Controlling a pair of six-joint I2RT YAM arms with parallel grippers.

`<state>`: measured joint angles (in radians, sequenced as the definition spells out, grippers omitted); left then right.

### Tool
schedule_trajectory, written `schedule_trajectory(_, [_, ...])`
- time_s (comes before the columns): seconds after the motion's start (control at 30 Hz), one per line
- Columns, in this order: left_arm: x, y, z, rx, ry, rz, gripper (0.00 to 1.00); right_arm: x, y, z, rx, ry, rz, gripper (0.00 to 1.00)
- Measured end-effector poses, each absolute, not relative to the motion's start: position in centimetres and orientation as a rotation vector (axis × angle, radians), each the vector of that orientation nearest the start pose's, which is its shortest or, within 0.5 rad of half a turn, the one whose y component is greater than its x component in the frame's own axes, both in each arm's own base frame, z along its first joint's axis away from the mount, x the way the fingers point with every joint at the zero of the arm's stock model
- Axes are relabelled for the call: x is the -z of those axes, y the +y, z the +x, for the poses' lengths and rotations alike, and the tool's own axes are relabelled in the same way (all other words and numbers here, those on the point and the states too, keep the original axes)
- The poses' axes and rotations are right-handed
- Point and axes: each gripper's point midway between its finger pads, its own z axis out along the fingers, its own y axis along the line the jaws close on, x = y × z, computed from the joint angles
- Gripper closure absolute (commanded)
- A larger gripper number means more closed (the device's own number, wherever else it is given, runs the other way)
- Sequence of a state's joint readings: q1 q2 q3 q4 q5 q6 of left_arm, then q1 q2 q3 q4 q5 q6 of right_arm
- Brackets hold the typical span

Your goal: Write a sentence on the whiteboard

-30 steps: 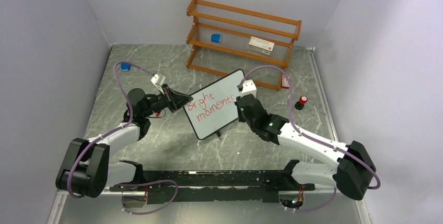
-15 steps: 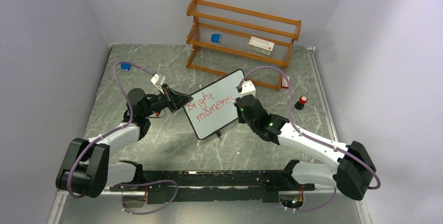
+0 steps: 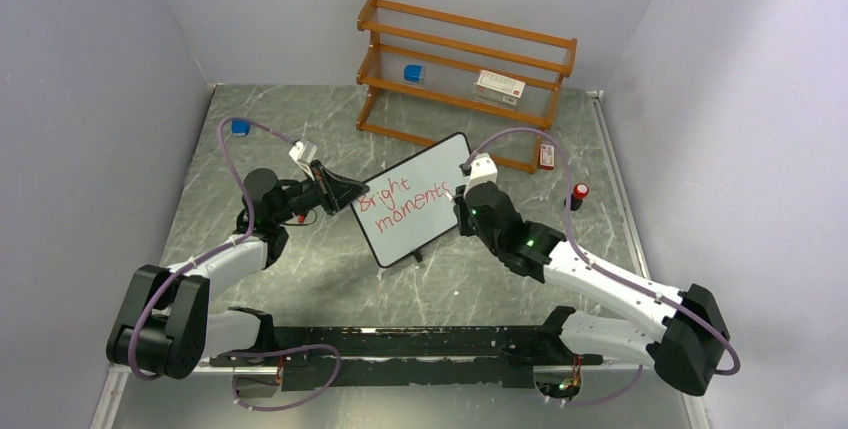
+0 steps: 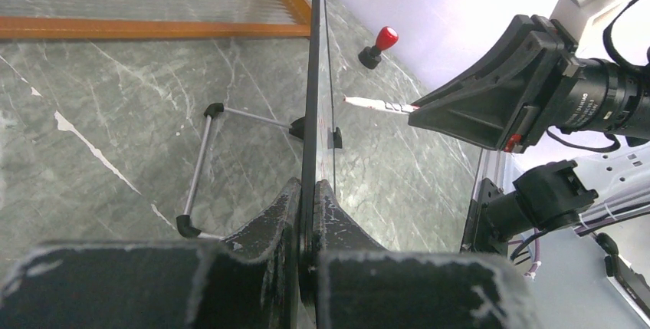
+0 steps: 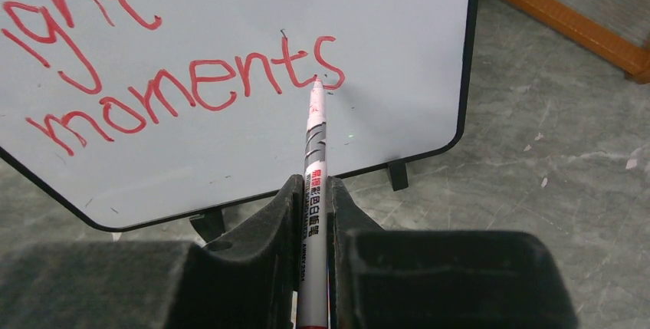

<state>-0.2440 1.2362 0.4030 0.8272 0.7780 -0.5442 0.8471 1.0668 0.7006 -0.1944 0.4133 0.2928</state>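
The whiteboard (image 3: 415,197) stands tilted on its black feet mid-table, with "Bright moments" written on it in red. My left gripper (image 3: 352,192) is shut on the board's left edge; the left wrist view shows the board edge-on (image 4: 310,114) between the jaws. My right gripper (image 3: 463,199) is shut on a white marker (image 5: 313,183). The marker's tip (image 5: 315,83) sits at the lower end of the final "s" on the board (image 5: 230,7). The marker also shows in the left wrist view (image 4: 379,104), pointing at the board's face.
A wooden shelf (image 3: 465,74) stands behind the board, holding a blue object (image 3: 412,73) and a white box (image 3: 499,86). A black object with a red handle stands right of the board. A blue object (image 3: 240,127) lies far left. Another small box (image 3: 545,156) leans at the shelf's foot.
My right arm has shifted only slightly; a final "s" has been added after "moment". The left gripper and the board have not moved.
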Motion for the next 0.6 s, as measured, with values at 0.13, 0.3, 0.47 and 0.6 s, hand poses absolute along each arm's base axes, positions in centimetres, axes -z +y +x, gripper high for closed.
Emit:
schedule_trajectory(0.13, [-18.6,-21.3,28.4,1.205,1.669,0.403,0.95,-15.8,20.3,25.6,-0.274,2.049,-0.333,1.0])
schedule_trajectory(0.3, [-18.6,-21.3,28.4,1.203,1.669,0.406,0.95,-15.9,20.4,24.9,-0.291,2.041,-0.348,1.0])
schedule_trajectory(0.47, [-18.6,-21.3,28.4,1.203,1.668,0.406,0.95,-15.7,20.7,24.1,-0.312,2.038,-0.375,1.0])
schedule_trajectory(0.6, [-18.5,-21.3,28.4,1.203,1.67,0.405,0.95,-15.4,21.5,23.1,-0.326,2.036,-0.418,1.0])
